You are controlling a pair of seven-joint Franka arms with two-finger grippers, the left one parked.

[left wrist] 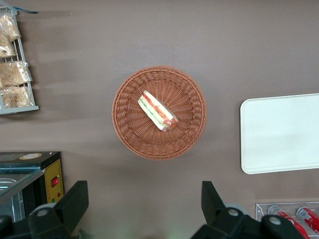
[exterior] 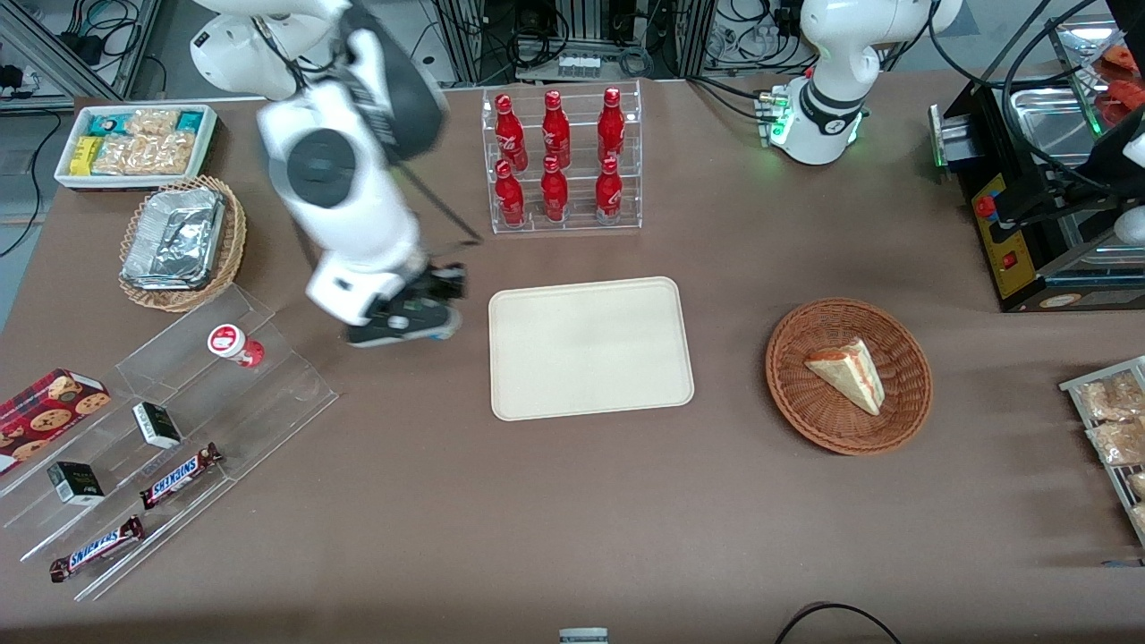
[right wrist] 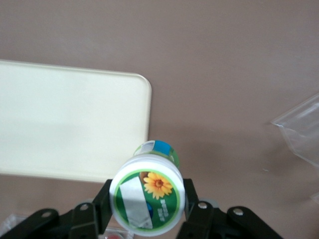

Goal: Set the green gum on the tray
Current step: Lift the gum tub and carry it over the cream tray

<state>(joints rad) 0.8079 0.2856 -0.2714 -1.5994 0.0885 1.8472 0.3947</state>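
Note:
My right gripper (right wrist: 148,199) is shut on the green gum (right wrist: 148,193), a small white bottle with a green flower-marked lid and a green-blue label. In the front view the gripper (exterior: 407,324) hangs above the table between the acrylic step rack and the cream-beige tray (exterior: 590,347), just off the tray's edge; the bottle itself is hidden there by the hand. In the right wrist view the tray's rounded corner (right wrist: 137,84) lies just past the bottle. The tray holds nothing. It also shows in the left wrist view (left wrist: 279,134).
A red-lidded bottle (exterior: 234,344) stands on the acrylic step rack (exterior: 179,429) with candy bars and small boxes. A rack of red bottles (exterior: 562,161) stands farther from the camera than the tray. A wicker basket with a sandwich (exterior: 848,374) lies toward the parked arm's end.

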